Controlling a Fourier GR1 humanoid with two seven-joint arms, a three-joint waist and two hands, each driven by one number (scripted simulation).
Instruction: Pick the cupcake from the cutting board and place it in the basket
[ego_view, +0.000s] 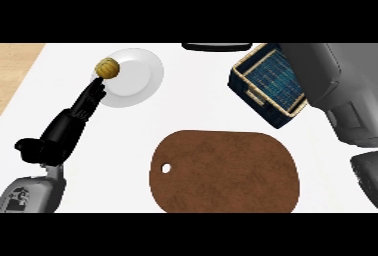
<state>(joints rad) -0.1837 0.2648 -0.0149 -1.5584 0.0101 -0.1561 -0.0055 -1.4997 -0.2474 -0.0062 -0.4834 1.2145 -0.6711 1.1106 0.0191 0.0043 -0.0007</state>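
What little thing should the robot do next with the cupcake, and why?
Probably let go of the cupcake with the right hand in the basket. The left hand's fingers look straight, tips right at a yellow ridged thing, which sits at the white plate's rim, not on the cutting board. The cupcake is already at the basket and needs releasing there.

The left forearm was a pale grey shell with rounded edges, bearing small dark markings on its upper face. From it grew the left robot hand, matte black all over, with a stubby rounded thumb and long slim fingers. The right forearm was a broad, smooth grey casing, darker grey at one section, with a black rounded part rimmed in pale grey below it
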